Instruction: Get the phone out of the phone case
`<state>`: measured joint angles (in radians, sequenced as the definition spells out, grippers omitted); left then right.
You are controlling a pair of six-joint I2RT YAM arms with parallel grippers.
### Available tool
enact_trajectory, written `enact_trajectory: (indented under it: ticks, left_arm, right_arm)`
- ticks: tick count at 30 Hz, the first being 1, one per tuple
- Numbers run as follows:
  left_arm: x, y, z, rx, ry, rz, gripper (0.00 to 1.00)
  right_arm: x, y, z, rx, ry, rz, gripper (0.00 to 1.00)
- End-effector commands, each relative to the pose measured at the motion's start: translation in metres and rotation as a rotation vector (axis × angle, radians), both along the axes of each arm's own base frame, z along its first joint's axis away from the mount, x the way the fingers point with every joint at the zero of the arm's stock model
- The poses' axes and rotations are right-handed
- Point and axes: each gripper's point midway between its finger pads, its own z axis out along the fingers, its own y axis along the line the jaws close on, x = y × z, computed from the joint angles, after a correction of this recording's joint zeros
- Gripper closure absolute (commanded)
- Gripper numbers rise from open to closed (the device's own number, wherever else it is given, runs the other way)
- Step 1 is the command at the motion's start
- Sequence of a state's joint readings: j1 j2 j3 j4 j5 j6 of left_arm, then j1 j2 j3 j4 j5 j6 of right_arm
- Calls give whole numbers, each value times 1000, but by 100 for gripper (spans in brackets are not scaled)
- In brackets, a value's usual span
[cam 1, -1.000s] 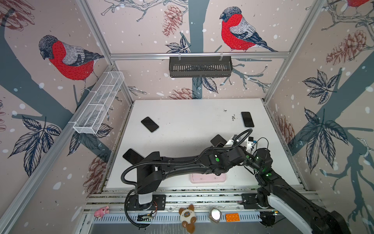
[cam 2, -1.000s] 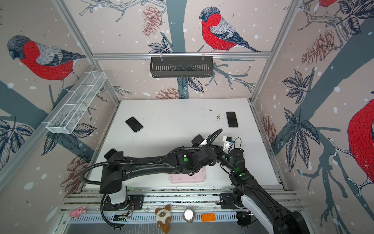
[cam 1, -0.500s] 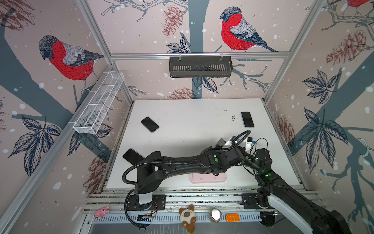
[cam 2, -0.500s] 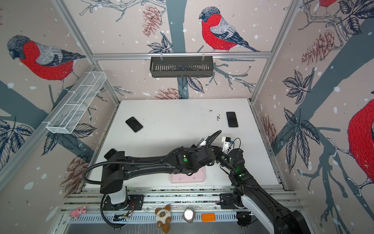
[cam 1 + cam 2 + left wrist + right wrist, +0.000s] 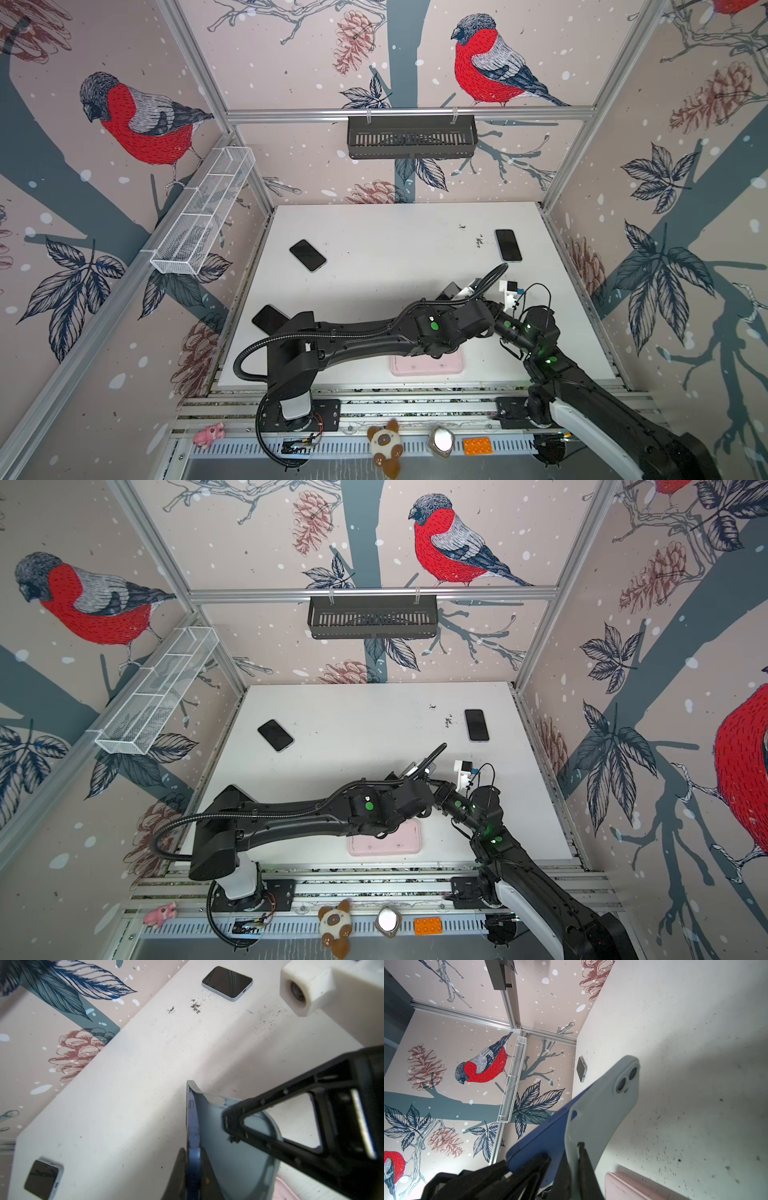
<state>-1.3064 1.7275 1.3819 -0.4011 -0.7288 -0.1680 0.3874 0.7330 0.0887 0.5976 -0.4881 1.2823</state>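
Phone (image 5: 192,1126) and phone case (image 5: 239,1157) are held together above the white table (image 5: 374,249), right of its middle and toward the front, where the two arms meet in both top views and hide most of them. The phone is a thin, rigid slab with a smooth deep-blue rim and rounded corners. The phone case is matte, pale grey-blue and soft, its wall bowing away from the phone in a long curve. The left gripper (image 5: 192,1159) is clamped across the phone's thin edge at the near end, and the right gripper (image 5: 574,1159) is pinched tight on the peeled case wall beside it. The phone's long axis runs straight out from both sets of fingers, camera end farthest, where two round lenses (image 5: 620,1085) show through the case's cutout. The table is speckled with dark crumbs, and a flat pink case (image 5: 426,363) lies near its front edge, partly under the left arm.
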Motion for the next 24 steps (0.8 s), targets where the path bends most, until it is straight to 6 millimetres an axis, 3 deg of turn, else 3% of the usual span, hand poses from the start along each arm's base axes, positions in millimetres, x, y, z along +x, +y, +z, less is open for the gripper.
enact_trajectory:
  ticks: [1, 6, 9, 19, 23, 24]
  left_arm:
    - [5, 3, 43, -50, -116, 11, 100]
    - [8, 20, 67, -63, -204, 22, 100]
    - [8, 26, 69, -57, -234, 16, 100]
    - [27, 50, 20, 114, -273, -14, 100]
    - [27, 44, 0, 202, -300, -139, 100]
    - [24, 46, -13, 242, -303, -173, 100]
  right_arm:
    - [2, -8, -24, -57, 49, -49, 99]
    - [0, -12, -42, -75, 98, -68, 99]
    - [2, -14, -44, -72, 110, -83, 99]
    - [16, -39, -53, -62, 207, -264, 97]
    - [21, -47, -59, -45, 254, -327, 96]
    - [22, -48, -60, -40, 265, -338, 96]
